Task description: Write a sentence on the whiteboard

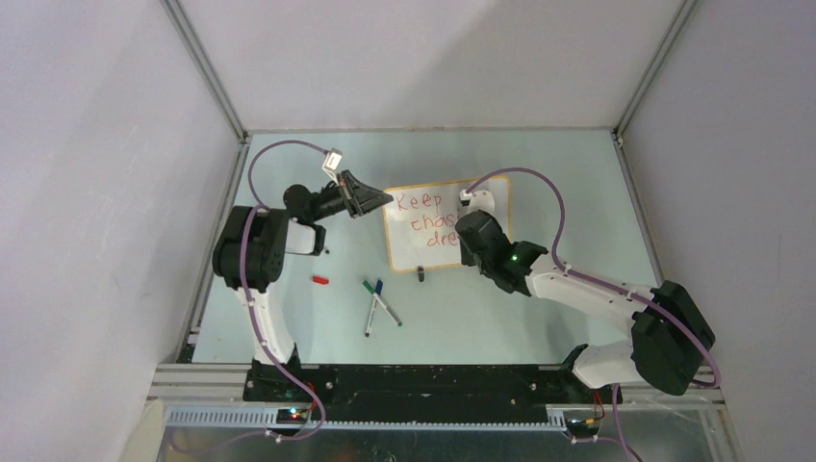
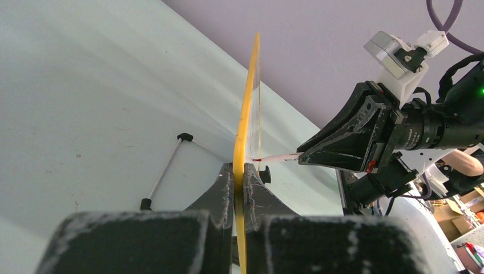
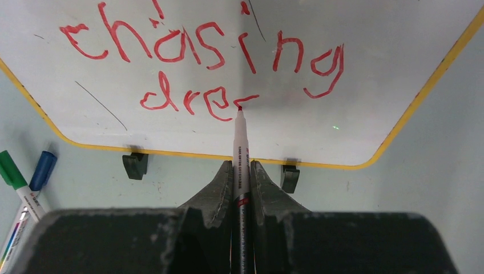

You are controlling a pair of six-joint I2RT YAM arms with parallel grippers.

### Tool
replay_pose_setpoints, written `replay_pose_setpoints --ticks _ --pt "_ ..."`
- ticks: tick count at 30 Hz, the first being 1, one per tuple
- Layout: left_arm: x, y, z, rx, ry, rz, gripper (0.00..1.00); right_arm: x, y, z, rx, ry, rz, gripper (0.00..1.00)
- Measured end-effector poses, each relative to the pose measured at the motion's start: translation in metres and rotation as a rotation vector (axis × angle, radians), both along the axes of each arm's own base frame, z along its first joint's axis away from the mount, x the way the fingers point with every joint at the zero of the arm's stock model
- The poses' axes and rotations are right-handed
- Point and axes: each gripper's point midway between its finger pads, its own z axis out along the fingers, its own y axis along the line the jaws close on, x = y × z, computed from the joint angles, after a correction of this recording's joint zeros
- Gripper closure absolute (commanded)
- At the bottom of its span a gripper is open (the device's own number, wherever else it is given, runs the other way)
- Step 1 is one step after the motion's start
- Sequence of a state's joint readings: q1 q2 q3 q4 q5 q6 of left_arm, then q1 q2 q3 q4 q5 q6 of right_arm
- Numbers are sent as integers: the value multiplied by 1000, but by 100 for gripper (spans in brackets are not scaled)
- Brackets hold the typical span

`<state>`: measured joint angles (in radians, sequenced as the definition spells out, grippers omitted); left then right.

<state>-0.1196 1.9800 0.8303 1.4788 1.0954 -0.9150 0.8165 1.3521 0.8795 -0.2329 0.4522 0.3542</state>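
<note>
Right gripper (image 3: 240, 168) is clamped on a red marker (image 3: 240, 142), whose tip touches the whiteboard (image 3: 354, 68) just ahead of the jaws. The sentence (image 3: 200, 45) is partly written. "chasing" sits above the tip, and "dre" plus a fresh stroke lie at the tip and to its left, so the last word looks half done. Next, the tip should travel rightward along that line, pressing lightly. The left gripper (image 2: 240, 171) is closed on the board's left edge, bracing it on its clip feet (image 3: 135, 164). Spare markers (image 3: 25, 182) lie on the table (image 1: 539, 318), to the right gripper's left. The wrist view cuts off the first line, and from above the right arm hides the line ends.
</note>
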Motion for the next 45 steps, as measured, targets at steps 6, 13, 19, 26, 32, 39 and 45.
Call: replay_pose_setpoints --ticks 6,13,19,26,32,39,45 --pt "0 0 0 0 0 0 100 -3 -7 -4 -29 14 -16 100" --pt "0 0 0 0 0 0 100 -2 -12 -5 -40 15 -37 100" --pt "0 0 0 0 0 0 100 0 -15 -3 -33 12 -50 100" --pt "0 0 0 0 0 0 100 4 -18 1 -19 3 -59 100" --pt "0 0 0 0 0 0 100 5 -18 3 -8 1 -57 100" --pt "0 0 0 0 0 0 100 6 -17 5 6 -1 -53 100" --pt "0 0 0 0 0 0 100 8 -16 7 19 -6 -52 100"
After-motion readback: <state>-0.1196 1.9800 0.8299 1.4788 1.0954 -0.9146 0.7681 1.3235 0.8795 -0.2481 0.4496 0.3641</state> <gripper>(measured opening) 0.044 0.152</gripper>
